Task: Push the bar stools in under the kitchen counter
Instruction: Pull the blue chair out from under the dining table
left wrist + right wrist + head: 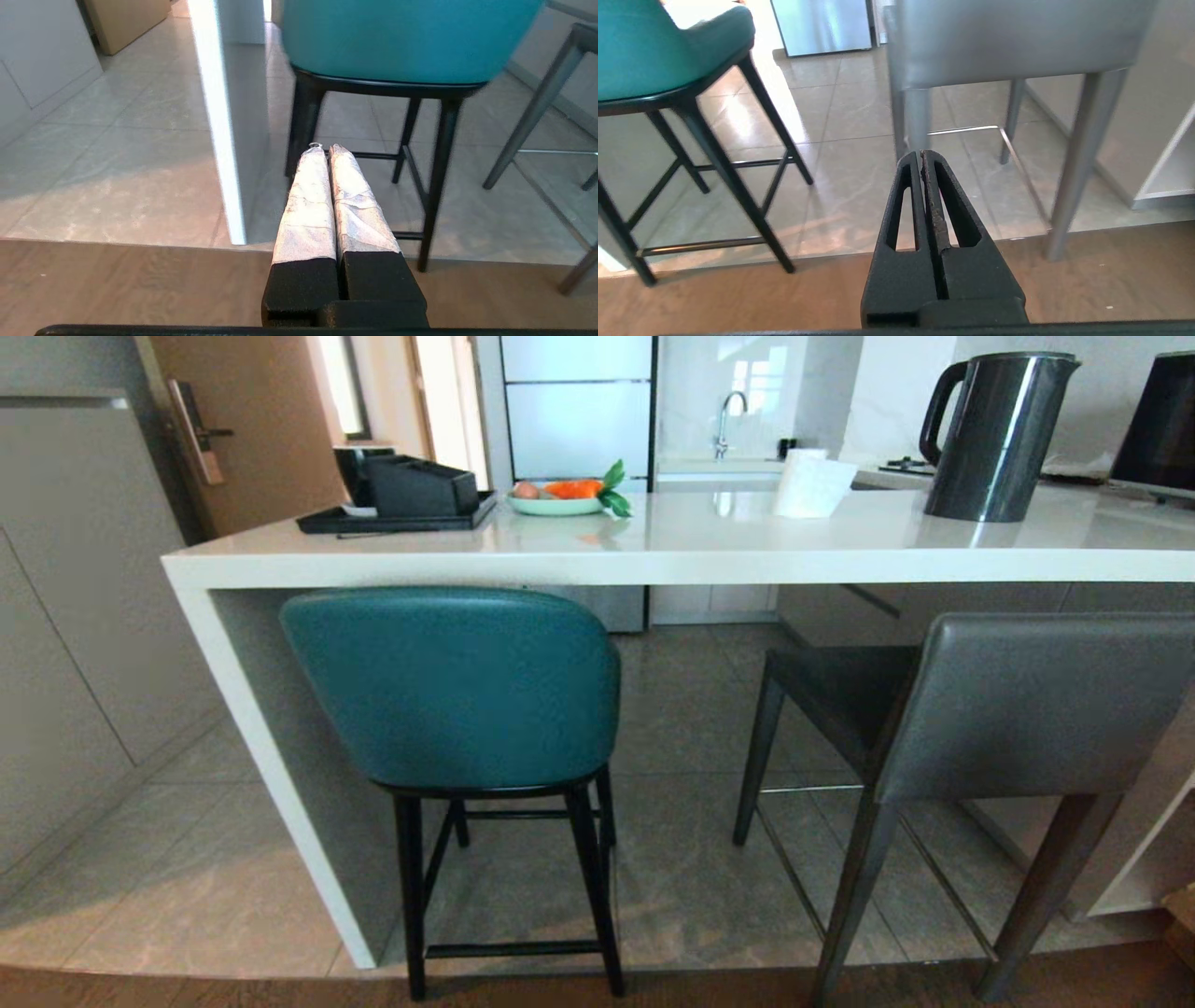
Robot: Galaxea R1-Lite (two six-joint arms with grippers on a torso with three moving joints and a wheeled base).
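Note:
The teal bar stool stands at the left end of the kitchen counter, its rounded backrest facing me and just below the slab edge. To its right the dark grey bar stool stands farther out from the counter, its seat turned leftward. Neither arm shows in the head view. My left gripper, fingers wrapped in white tape, is shut and empty, low in front of the teal stool's black legs. Shut and empty too, my right gripper points at the grey stool's near leg.
The counter's white panel leg stands just left of the teal stool. On the slab are a black tray, a fruit plate, a paper roll and a dark kettle. A white shelf is at far right. Grey cabinets line the left.

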